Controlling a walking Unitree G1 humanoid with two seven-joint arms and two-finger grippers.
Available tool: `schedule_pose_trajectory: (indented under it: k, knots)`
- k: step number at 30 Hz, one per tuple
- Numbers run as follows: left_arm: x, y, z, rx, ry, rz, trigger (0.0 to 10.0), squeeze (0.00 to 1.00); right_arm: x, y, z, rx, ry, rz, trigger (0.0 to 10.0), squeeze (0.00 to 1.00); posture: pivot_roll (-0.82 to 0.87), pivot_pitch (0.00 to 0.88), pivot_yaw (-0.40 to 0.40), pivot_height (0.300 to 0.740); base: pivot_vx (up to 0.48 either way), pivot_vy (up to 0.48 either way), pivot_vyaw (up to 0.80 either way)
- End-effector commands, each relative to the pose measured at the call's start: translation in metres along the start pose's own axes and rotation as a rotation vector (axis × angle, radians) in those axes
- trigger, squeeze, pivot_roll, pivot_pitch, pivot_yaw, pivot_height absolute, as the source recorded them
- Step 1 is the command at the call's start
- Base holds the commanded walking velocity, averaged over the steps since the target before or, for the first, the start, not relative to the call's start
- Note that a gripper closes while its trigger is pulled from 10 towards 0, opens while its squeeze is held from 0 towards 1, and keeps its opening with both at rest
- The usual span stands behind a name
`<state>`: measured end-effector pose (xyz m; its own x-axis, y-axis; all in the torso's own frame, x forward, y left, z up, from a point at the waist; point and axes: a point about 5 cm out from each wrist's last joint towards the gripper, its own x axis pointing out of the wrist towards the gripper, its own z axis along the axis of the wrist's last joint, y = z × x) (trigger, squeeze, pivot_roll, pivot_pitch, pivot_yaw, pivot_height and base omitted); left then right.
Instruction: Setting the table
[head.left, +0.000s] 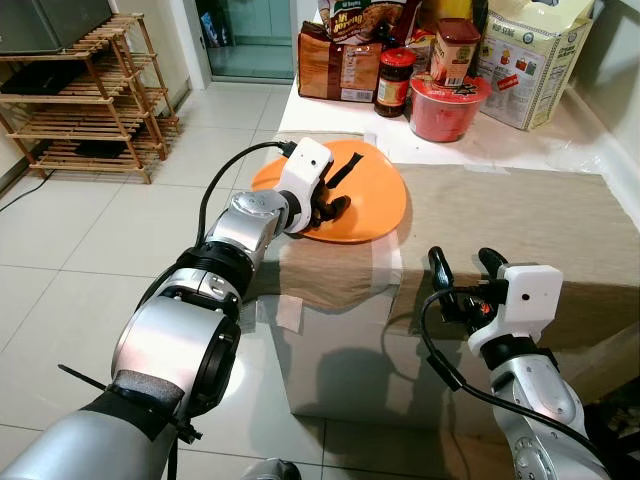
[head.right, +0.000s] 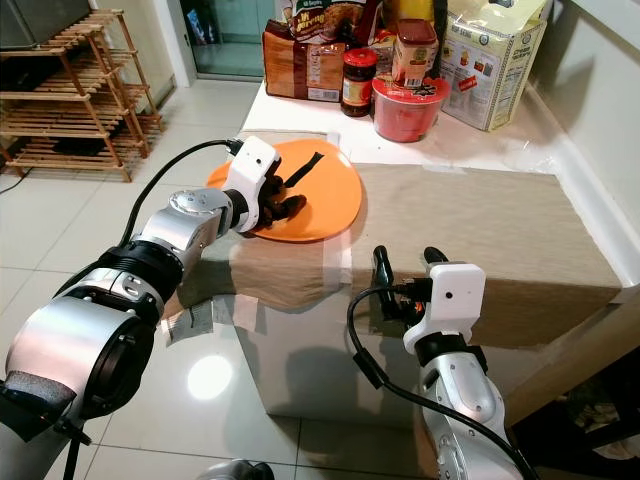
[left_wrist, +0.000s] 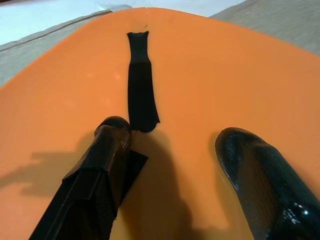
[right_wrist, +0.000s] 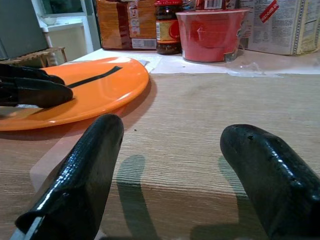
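Nearest, the right gripper (head.left: 466, 268) hovers spread and empty over the desk's (head.left: 520, 230) front edge. Farther in, the left gripper (head.left: 330, 208) rests parted on the orange plate (head.left: 372, 195), clearly the farther hand; groceries stand beyond.

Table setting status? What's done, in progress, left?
Done: the orange plate lies on the tan cloth over the table.

In hand: the left hand is at the plate's near rim with its fingers open over the plate, beside the black strip. It has no visible grip.

Left: the right hand is open above the cloth's front edge, holding nothing. No cutlery or cup is beside the plate.
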<state>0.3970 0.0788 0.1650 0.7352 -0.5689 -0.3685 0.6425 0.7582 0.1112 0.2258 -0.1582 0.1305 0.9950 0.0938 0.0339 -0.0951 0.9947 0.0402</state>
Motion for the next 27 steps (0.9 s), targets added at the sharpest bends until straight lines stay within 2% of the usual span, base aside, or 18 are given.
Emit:
schedule_pose_trajectory:
  k: [1, 11, 15, 19, 27]
  knots:
    - [0.002, -0.008, -0.015, -0.011, 0.071, -0.044, 10.0, 0.00, 0.002, -0.001, -0.002, 0.004, 0.015, -0.005, 10.0, 0.00, 0.04, 0.000, 0.063, 0.740, 0.000, 0.000, 0.00]
    - [0.002, -0.026, -0.020, -0.056, 0.081, -0.165, 10.0, 0.00, 0.005, -0.001, -0.004, 0.003, 0.023, 0.005, 10.0, 0.00, 0.05, 0.000, 0.059, 0.740, 0.000, 0.000, 0.00]
    - [-0.005, -0.040, -0.026, -0.072, 0.085, -0.223, 10.0, 0.00, 0.005, 0.000, -0.005, 0.000, 0.025, 0.009, 10.0, 0.00, 0.06, 0.000, 0.058, 0.740, 0.000, 0.000, 0.00]
    - [-0.010, -0.049, -0.028, -0.063, 0.086, -0.250, 10.0, 0.00, 0.005, 0.000, -0.006, -0.003, 0.027, 0.009, 10.0, 0.00, 0.06, 0.000, 0.059, 0.740, 0.000, 0.000, 0.00]
    - [-0.019, -0.055, -0.023, -0.051, 0.064, -0.241, 10.0, 0.00, 0.005, -0.001, -0.006, -0.008, 0.025, 0.007, 10.0, 0.00, 0.06, 0.000, 0.063, 0.740, 0.000, 0.000, 0.00]
